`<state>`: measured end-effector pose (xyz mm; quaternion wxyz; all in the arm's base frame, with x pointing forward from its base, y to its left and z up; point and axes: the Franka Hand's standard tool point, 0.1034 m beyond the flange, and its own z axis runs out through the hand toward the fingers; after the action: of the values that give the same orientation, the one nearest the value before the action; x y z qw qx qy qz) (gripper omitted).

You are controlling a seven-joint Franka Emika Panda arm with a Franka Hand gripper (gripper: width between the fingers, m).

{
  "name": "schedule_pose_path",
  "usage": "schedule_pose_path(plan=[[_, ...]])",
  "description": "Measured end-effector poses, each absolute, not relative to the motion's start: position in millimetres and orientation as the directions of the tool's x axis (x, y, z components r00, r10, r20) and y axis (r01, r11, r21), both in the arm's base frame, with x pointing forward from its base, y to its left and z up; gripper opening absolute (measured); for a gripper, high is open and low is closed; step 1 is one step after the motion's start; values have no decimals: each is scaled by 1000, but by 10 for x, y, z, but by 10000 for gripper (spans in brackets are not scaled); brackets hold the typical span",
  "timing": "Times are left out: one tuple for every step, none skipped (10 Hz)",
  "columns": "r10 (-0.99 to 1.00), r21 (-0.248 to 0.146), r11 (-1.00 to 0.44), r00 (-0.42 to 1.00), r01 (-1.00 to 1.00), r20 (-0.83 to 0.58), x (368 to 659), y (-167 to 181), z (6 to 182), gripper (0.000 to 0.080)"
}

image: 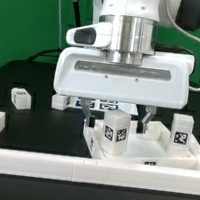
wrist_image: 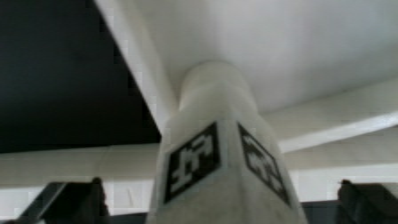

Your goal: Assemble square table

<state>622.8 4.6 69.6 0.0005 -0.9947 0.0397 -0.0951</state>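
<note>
The square table's white slab lies flat at the exterior view's right, inside the rail's corner. A white tagged leg stands upright on the slab's near-left corner. My gripper hangs straight over this leg, open, with a finger on each side and a gap to each. In the wrist view the leg rises between the two dark fingertips, with the slab behind it. A second leg stands at the slab's right. Two more legs lie on the black table at the left.
A long white L-shaped rail runs along the front and up the exterior view's left side. The marker board lies behind the slab, mostly hidden under the gripper body. Green backdrop and cables stand behind.
</note>
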Motion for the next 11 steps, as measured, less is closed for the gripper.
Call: schedule_pose_path(plan=[[-102,-13,-995,977,-101,189,6227,46,695,528],[-103,-12,-995,977,-102,188,6227,38,693,394],[-138,-19,-990,972,-137,188,6226,36,692,398],[-234,-38,-972,954,-231,185,6226,32,692,398],[-305,-51,-952,935,-301,182,6227,24,693,398],[-369,-62,-930,912,-363,178,6226,17,693,398],[-460,-77,-888,872,-454,167,6222,12,694,398],[-588,-86,-808,797,-582,139,6217,3,695,398],[-747,-98,-665,659,-740,94,6212,-6,693,398],[-871,-92,-492,490,-866,46,6190,20,696,399],[-951,-104,-307,309,-946,-10,6178,65,687,399]])
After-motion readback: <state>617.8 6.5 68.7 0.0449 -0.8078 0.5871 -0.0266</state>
